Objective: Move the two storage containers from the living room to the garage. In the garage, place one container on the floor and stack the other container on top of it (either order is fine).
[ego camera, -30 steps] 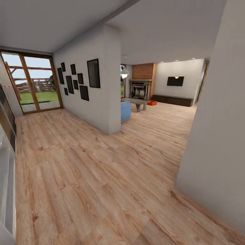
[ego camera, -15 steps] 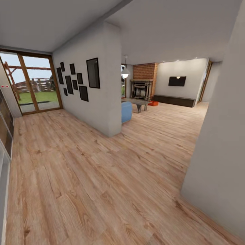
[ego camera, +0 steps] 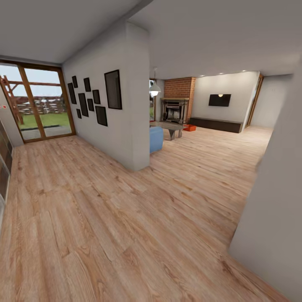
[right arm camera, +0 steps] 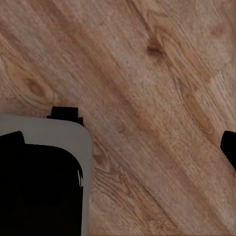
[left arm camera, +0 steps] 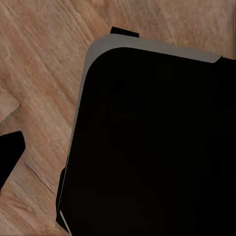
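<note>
The storage container (ego camera: pixel 189 127) by the fireplace (ego camera: pixel 173 110) should be approached around the wall corner (ego camera: pixel 141 159); pincer states cannot be told.

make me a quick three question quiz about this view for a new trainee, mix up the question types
1. True or false: the orange-red storage container sits on the wood floor near the brick fireplace.
2. Multiple choice: what hangs on the partition wall? A) dark picture frames B) shelves C) a mirror
3. Fill in: the blue sofa end shows just past the partition wall, and beyond it stands a low ____.

Key: 1 true; 2 A; 3 table.
</note>
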Controlling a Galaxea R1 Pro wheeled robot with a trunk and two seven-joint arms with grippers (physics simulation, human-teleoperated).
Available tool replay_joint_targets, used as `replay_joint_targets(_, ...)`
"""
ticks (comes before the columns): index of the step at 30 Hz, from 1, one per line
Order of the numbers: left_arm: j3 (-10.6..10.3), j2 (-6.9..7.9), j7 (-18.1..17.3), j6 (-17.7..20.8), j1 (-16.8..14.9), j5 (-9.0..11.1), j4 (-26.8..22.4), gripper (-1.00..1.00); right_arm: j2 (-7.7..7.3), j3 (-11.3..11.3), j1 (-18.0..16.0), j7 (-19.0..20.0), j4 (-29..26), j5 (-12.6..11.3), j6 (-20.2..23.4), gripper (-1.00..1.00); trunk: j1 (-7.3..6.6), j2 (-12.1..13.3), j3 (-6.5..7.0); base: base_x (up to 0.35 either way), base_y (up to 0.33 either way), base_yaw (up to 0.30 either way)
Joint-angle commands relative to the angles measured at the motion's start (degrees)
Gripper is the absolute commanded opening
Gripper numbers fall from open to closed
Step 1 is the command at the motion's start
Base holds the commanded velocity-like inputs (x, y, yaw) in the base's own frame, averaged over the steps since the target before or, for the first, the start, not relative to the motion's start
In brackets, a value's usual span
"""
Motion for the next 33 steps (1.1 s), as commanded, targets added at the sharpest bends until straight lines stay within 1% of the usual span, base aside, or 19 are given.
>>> replay_joint_targets(1,0.0,-0.01,0.1,-0.1,0.0,0.2,0.0,1.00,0.03,0.5,-0.1,0.0,0.2,-0.5,-0.3,1.00,0.03,0.0,-0.05,0.322,0.000,0.000)
replay_joint_targets(18,0.0,-0.01,0.1,-0.1,0.0,0.2,0.0,1.00,-0.09,0.8,-0.1,0.2,0.2,-0.5,-0.3,1.00,0.03,0.0,-0.05,0.322,0.000,0.000)
replay_joint_targets(20,0.0,-0.01,0.1,-0.1,0.0,0.2,0.0,1.00,-0.17,0.8,-0.1,0.8,0.2,-0.5,-0.2,1.00,0.03,0.0,-0.05,0.322,0.000,0.000)
replay_joint_targets(23,0.0,-0.04,0.1,-0.1,0.0,0.2,0.0,1.00,-0.33,0.9,-0.1,2.8,0.2,-0.5,-0.2,1.00,0.03,0.0,-0.05,0.322,0.000,0.000)
replay_joint_targets(33,0.0,-0.01,0.1,-0.1,0.0,0.2,0.0,1.00,-0.23,0.9,-0.1,3.3,0.2,-0.5,-0.2,1.00,0.03,0.0,-0.05,0.322,0.000,0.000)
